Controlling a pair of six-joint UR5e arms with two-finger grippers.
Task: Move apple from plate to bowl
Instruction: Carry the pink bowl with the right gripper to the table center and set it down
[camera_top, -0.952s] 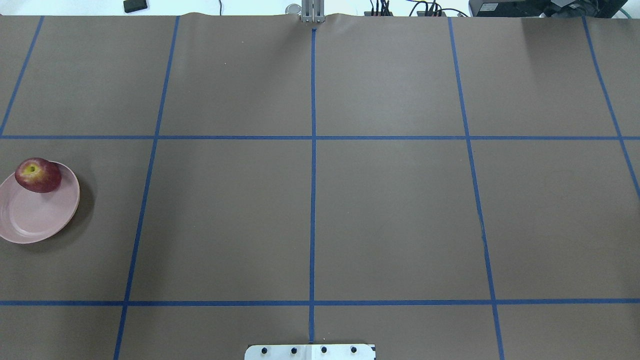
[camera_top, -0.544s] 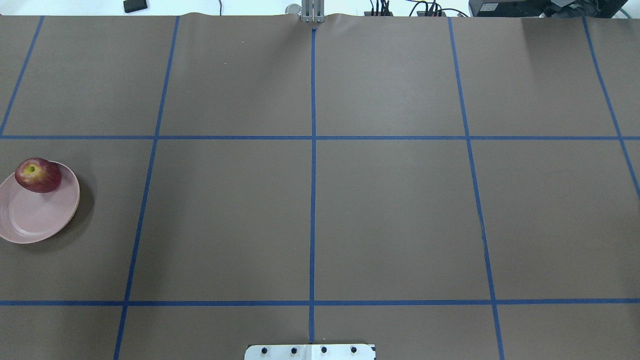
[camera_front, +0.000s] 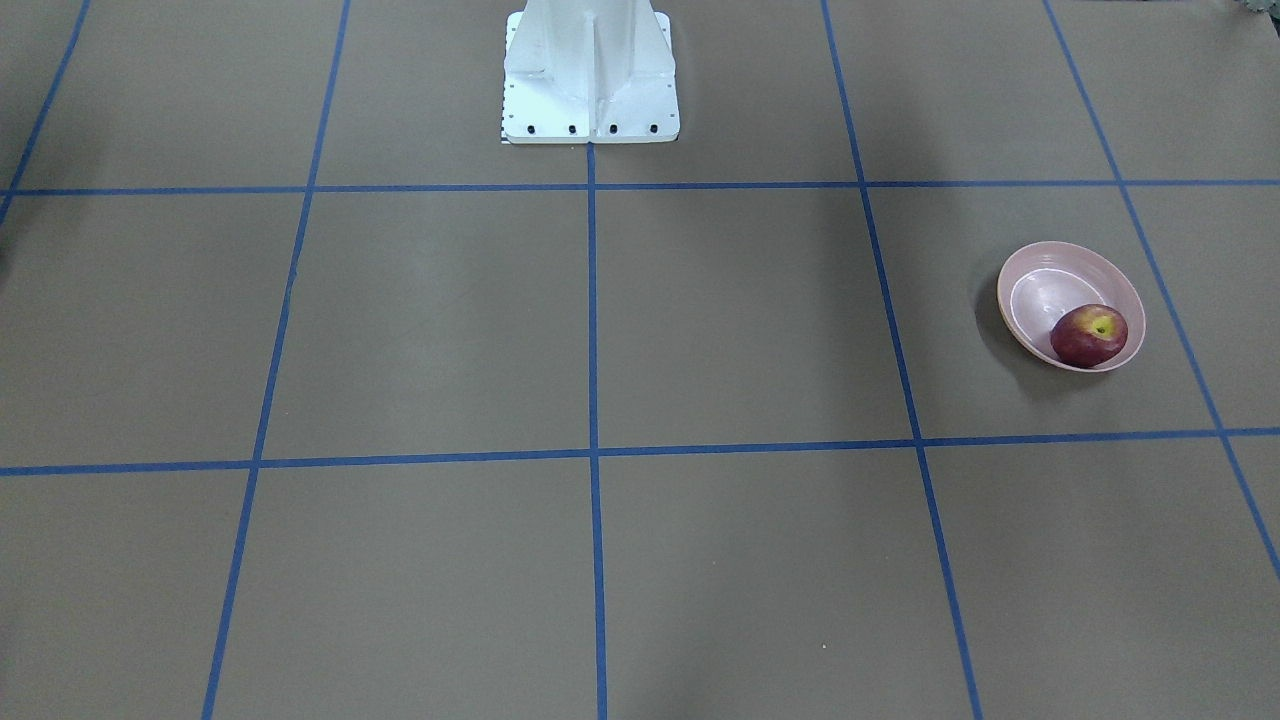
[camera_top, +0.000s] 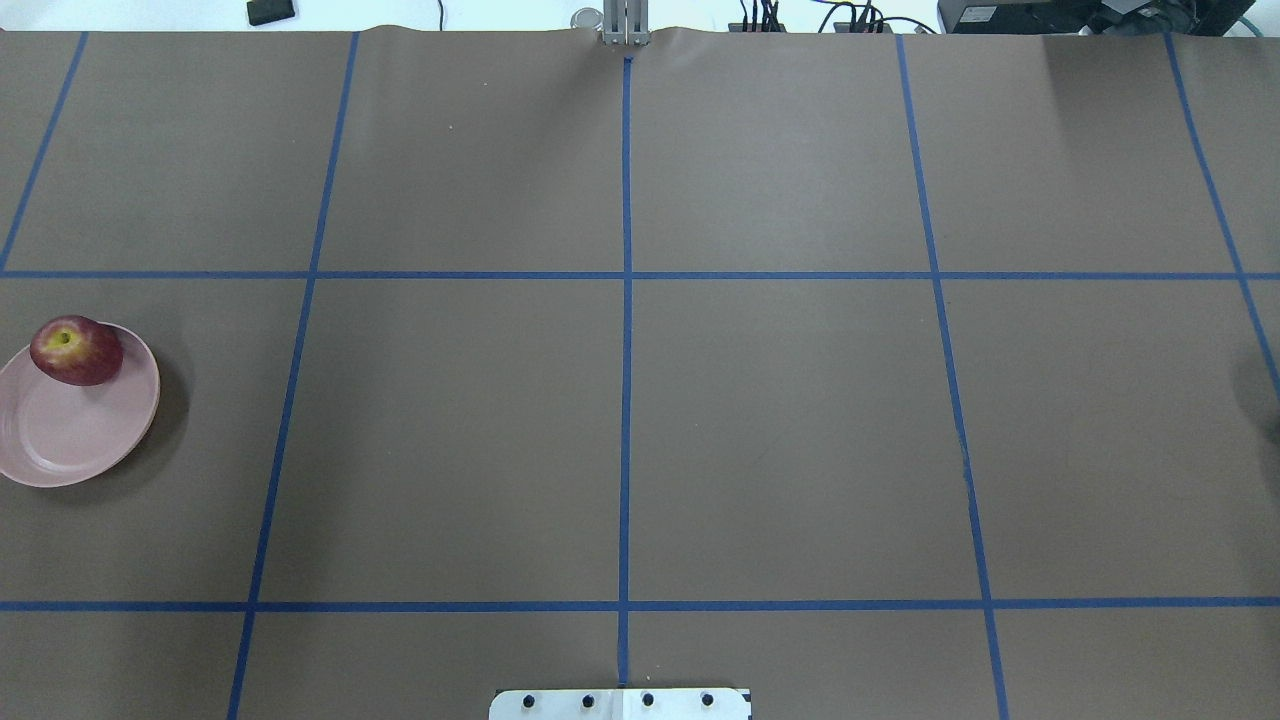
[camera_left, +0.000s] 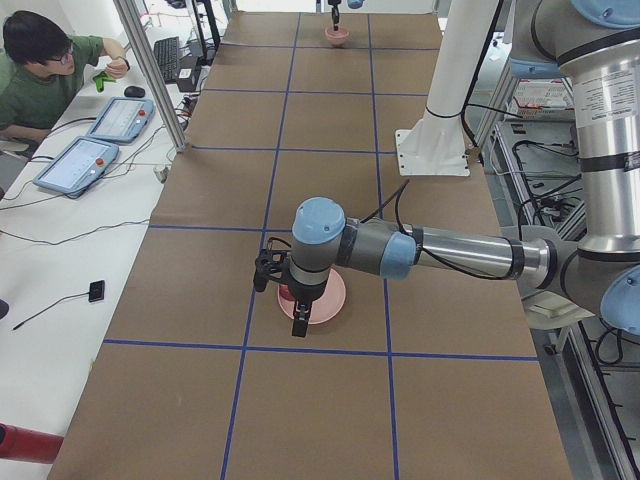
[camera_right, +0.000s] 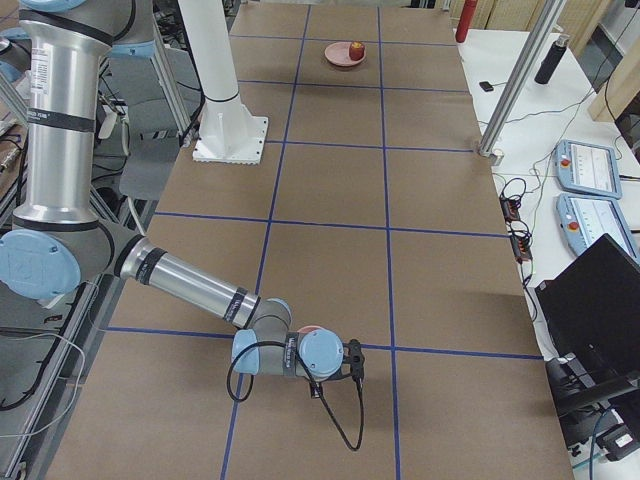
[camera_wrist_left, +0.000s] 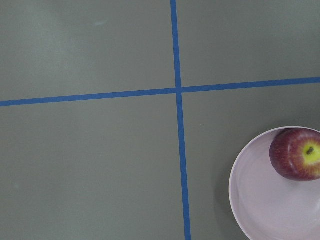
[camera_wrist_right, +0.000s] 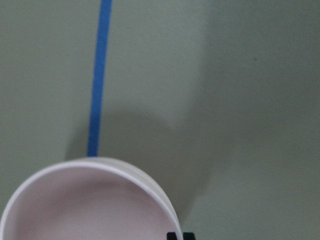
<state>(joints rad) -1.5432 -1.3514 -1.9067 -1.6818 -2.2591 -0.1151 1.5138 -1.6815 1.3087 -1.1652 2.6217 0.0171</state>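
The dark red apple (camera_top: 75, 350) lies at the far edge of the shallow pink plate (camera_top: 70, 440), at the table's left end. Both also show in the front view, the apple (camera_front: 1088, 335) on the plate (camera_front: 1035, 290), and in the left wrist view, the apple (camera_wrist_left: 297, 154) on the plate (camera_wrist_left: 260, 200). In the exterior left view my left gripper (camera_left: 285, 300) hangs over the plate; it is open. The small pink bowl (camera_wrist_right: 85, 200) stands empty at the right end. My right gripper (camera_right: 350, 360) is closed on the bowl's rim.
The brown table cover is marked with blue tape lines. The robot's white base (camera_front: 590, 80) stands at the middle of the near edge. An operator (camera_left: 45, 75) sits by control pads at the far side.
A dark shadow has come in at the right edge of the overhead view. The apple and plate have not moved.
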